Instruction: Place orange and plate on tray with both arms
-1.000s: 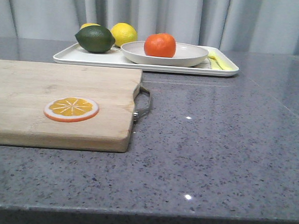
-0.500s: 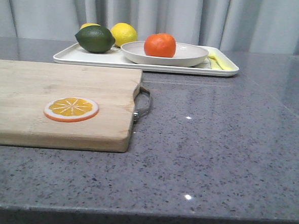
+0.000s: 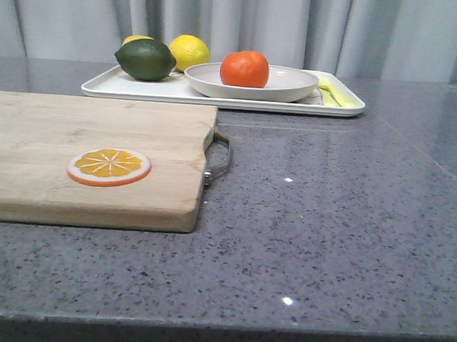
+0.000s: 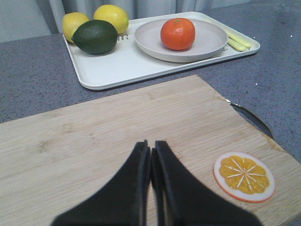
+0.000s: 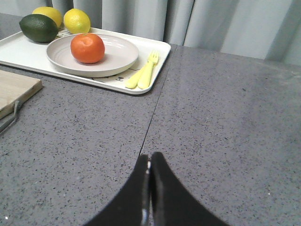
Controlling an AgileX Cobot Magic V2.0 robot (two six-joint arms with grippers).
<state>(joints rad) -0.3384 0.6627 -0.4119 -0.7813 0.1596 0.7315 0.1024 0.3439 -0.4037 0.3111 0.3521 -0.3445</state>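
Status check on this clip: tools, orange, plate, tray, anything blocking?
Left tool shut, empty, over wooden cutting board. Right tool shut, empty, over grey table. Round orange in beige plate, plate on white rectangular tray. Nothing blocking.

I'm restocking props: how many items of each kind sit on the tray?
Orange: 1
Lemons: 2
Lime: 1
Plate: 1
Yellow cutlery: 2
Total on the tray: 7

Wooden cutting board (image 3: 89,159) with orange slice (image 3: 109,167); two lemons (image 3: 189,51), lime (image 3: 145,59), yellow cutlery (image 5: 143,73)
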